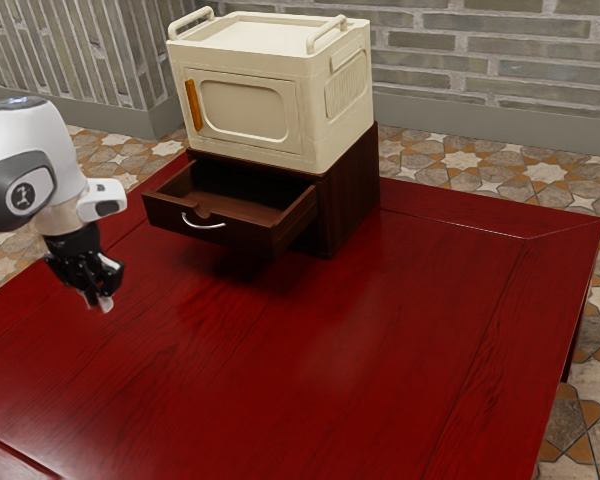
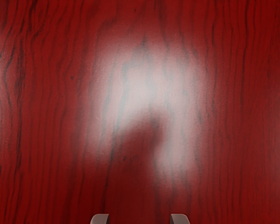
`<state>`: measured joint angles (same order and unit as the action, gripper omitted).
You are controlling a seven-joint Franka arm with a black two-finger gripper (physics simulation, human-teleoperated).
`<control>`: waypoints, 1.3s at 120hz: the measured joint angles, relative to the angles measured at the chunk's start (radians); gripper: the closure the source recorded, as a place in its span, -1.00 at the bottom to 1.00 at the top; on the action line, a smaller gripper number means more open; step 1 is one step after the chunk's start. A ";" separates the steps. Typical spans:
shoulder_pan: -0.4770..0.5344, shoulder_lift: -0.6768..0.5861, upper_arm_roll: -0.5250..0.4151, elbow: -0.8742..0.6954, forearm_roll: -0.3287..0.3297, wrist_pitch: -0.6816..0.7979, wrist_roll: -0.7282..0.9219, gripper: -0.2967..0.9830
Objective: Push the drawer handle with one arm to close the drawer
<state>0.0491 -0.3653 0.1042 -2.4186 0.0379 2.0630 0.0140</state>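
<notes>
Near the table's edge at the exterior view's left, the gripper hangs above the glossy red wood, its fingers wide apart, tabletop grain visible between them. Next, the drawer stands open, its smooth brown floor exposed, a curved metal handle on its notched front. The cream box, with rounded rails and a shut, orange-handled door, sits on the dark wooden cabinet at the table's far corner.
</notes>
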 joint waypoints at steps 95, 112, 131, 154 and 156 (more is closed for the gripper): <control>0.112 0.502 -0.118 0.469 -0.070 0.084 0.104 0.61; 0.109 0.583 -0.116 0.561 -0.076 0.091 0.124 0.61; 0.118 0.692 -0.108 0.675 -0.077 0.095 0.145 0.60; 0.118 0.786 -0.107 0.787 -0.079 0.106 0.169 0.60; 0.118 0.791 -0.108 0.792 -0.079 0.110 0.171 0.60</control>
<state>0.1672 0.4262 -0.0035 -1.6271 -0.0413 2.1728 0.1854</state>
